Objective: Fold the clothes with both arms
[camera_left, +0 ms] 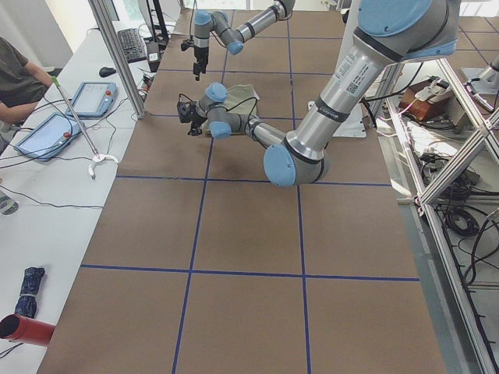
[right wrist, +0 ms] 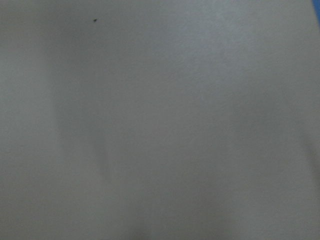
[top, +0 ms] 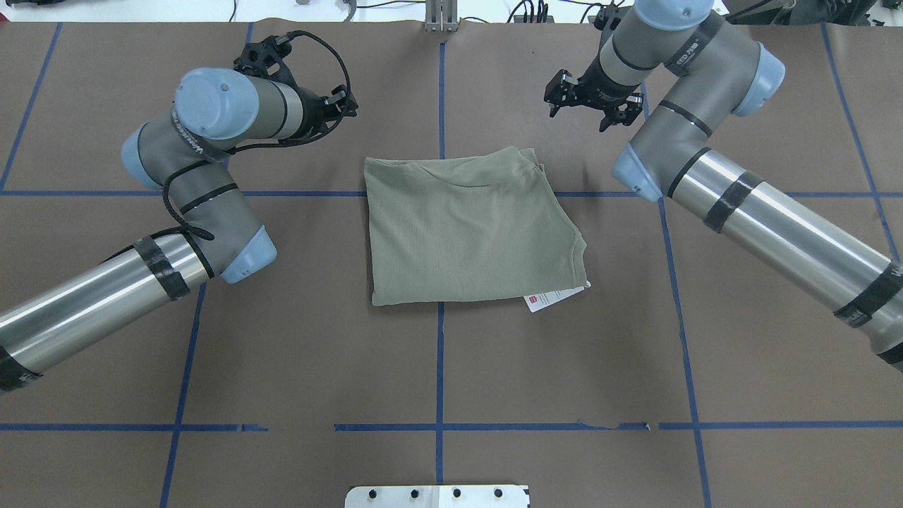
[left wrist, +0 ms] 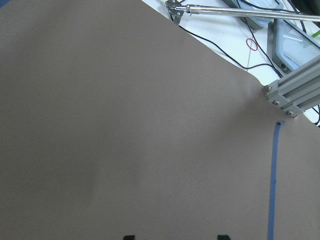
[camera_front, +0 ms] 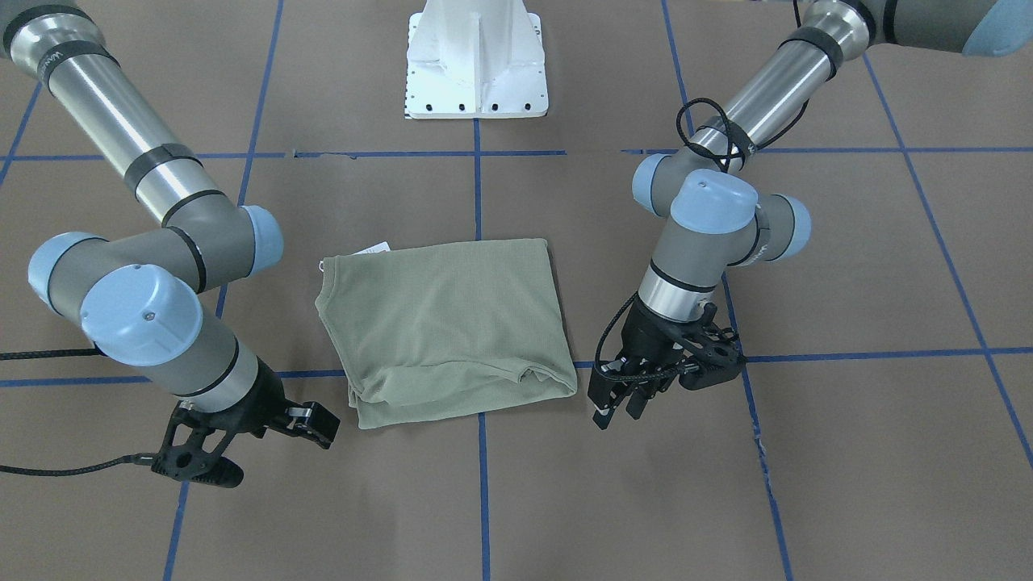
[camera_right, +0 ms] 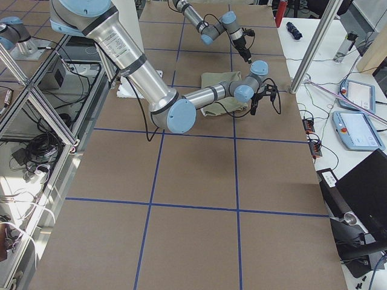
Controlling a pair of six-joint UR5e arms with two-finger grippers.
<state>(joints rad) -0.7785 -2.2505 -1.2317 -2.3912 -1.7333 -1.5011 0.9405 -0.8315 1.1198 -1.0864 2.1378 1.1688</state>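
**Pincers idle and empty beside a nearly folded shirt**

Front-facing view: the left pincer (camera_front: 616, 415) and right pincer (camera_front: 278, 456) hover with fingers spread, gripping nothing. One is on each side of the shirt (camera_front: 444, 323). The shirt lies as a rough rectangle in the middle of the table (camera_front: 847, 484), clear of every edge. Its side toward the operators' edge bulges in a loose roll (camera_front: 484, 375).

Overhead view: a white tag (top: 547, 300) pokes out from under the side facing the robot's edge, by the neckline corner.

Left wrist view: two fingertips (left wrist: 129, 236) stand apart over bare table.

Right wrist view: only blurred surface shows, with no fingers visible.

If another fold is due, both pincers should pinch matching corners through all layers. They should then lift evenly together and lay edge onto edge. That would flatten the roll and put the tag inside.
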